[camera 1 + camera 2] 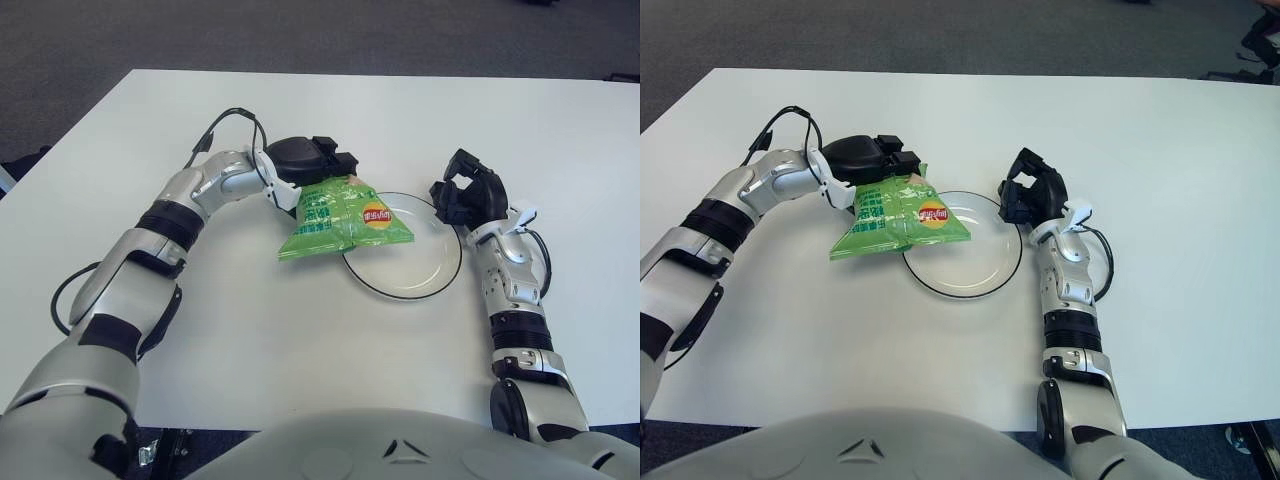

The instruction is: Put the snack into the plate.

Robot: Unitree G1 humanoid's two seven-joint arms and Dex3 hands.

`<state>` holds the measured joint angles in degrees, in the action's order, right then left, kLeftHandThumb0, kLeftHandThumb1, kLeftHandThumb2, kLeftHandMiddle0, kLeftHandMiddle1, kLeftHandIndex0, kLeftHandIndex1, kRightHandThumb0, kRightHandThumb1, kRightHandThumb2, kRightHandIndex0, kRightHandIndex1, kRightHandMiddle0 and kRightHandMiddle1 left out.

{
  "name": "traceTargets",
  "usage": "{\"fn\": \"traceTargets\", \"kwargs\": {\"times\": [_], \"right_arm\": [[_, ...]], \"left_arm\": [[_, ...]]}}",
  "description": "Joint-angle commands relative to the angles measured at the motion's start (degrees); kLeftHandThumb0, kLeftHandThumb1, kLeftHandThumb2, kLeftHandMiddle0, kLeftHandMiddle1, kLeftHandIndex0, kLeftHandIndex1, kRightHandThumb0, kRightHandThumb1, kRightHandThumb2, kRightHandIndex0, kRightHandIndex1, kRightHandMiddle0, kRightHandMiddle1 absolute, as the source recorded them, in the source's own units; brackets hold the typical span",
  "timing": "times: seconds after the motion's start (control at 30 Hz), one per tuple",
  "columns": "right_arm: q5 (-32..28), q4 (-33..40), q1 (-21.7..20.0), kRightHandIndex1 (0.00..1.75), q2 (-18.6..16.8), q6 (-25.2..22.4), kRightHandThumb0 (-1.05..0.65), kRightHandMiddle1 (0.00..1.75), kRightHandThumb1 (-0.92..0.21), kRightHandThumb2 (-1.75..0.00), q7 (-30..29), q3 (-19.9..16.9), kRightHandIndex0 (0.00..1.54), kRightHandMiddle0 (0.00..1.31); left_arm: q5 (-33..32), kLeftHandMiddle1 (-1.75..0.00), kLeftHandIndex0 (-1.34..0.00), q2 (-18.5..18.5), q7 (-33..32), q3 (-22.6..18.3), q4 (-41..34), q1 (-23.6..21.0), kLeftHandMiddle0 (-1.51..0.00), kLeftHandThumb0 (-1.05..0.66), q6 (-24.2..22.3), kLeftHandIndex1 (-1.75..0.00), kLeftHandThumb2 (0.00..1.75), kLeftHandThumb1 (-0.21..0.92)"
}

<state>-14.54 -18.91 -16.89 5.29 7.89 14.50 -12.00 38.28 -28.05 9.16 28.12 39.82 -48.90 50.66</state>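
The broad white counter [300, 340] fills most of the frame, with the robot's grey torso along the bottom edge. Just right of centre lies the round white plate with a thin black rim [415, 285], flat on the counter. Over the plate's left edge hangs the green crinkled snack bag with a red-and-yellow logo [340, 220]; its right corner reaches across the plate's rim while its left corner spreads out over bare counter, and whether the lower edge touches the surface cannot be told. The bag is gripped at its top edge by the black left hand [315, 165], which sits just above centre with its fingers closed down on the packet. At the plate's upper right, the black right hand [470, 192] shows close beside the rim, fingers curled inward and holding nothing. Beyond the counter's far edge, dark grey carpeted floor [300, 30] crosses the top of the frame.
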Motion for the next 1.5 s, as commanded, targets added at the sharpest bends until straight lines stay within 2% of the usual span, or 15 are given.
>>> {"fn": "traceTargets", "kwargs": {"times": [0.0,0.13,0.4,0.57,0.87,1.0,1.13,1.33,1.47], "right_arm": [[-0.8,-2.0,6.1,1.75,-1.7,-0.5,-0.54,1.75,-0.19,-1.48,0.1,-0.1,1.31,0.72],[-0.9,-1.8,6.2,1.75,-1.5,-0.7,-0.53,1.75,-0.19,-1.47,0.3,0.0,1.31,0.72],[-0.8,-1.6,6.2,1.75,-1.5,-1.2,-0.53,1.75,-0.19,-1.47,0.2,-0.1,1.32,0.72],[-1.3,-1.5,6.1,1.75,-1.6,-1.6,-0.53,1.75,-0.19,-1.47,0.0,-0.5,1.32,0.72],[-1.6,-1.9,5.8,1.75,-1.6,-1.6,-0.53,1.75,-0.2,-1.47,0.3,-0.7,1.33,0.71],[-2.3,-1.8,5.6,1.75,-1.8,-2.8,-0.53,1.75,-0.2,-1.46,-0.2,-1.2,1.34,0.71],[-2.8,-1.8,5.3,1.75,-2.0,-3.3,-0.52,1.75,-0.21,-1.44,-0.5,-1.6,1.35,0.7],[-3.3,-1.7,5.3,1.75,-2.1,-3.7,-0.52,1.75,-0.22,-1.44,-0.5,-1.7,1.35,0.69],[-3.1,-1.9,5.3,1.75,-1.9,-3.3,-0.52,1.75,-0.22,-1.43,-0.2,-1.6,1.35,0.69]], "left_arm": [[3.5,-1.73,-0.86,0.0,-4.0,0.6,0.3,2.1,-0.78,0.47,-0.1,-1.74,1.5,0.12],[4.3,-1.74,-0.92,0.0,-6.5,0.8,0.6,2.4,-0.77,0.53,0.1,-1.75,1.54,0.12],[5.3,-1.75,-0.98,-0.9,-6.6,1.2,-1.1,2.6,-0.79,0.57,-1.6,-1.75,1.58,0.1],[1.0,-1.75,-1.0,-3.8,-3.3,-1.9,-5.6,2.7,-0.8,0.58,-2.8,-1.75,1.6,0.09],[-1.3,-1.75,-1.0,-3.3,-1.0,-4.3,-9.8,4.0,-0.8,0.57,-7.5,-1.75,1.59,0.09],[-3.2,-1.75,-1.0,-3.1,-0.4,-5.6,-11.0,3.6,-0.79,0.57,-8.7,-1.75,1.59,0.1],[-5.1,-1.75,-1.01,-3.3,0.0,-7.1,-9.1,0.8,-0.79,0.57,-8.1,-1.75,1.59,0.1],[-3.7,-1.75,-1.03,-2.7,-2.7,-8.0,-9.3,-0.2,-0.8,0.57,-8.0,-1.75,1.59,0.09],[-3.7,-1.75,-1.05,-2.2,-1.8,-8.9,-13.0,-1.0,-0.8,0.57,-10.3,-1.75,1.59,0.09]]}}
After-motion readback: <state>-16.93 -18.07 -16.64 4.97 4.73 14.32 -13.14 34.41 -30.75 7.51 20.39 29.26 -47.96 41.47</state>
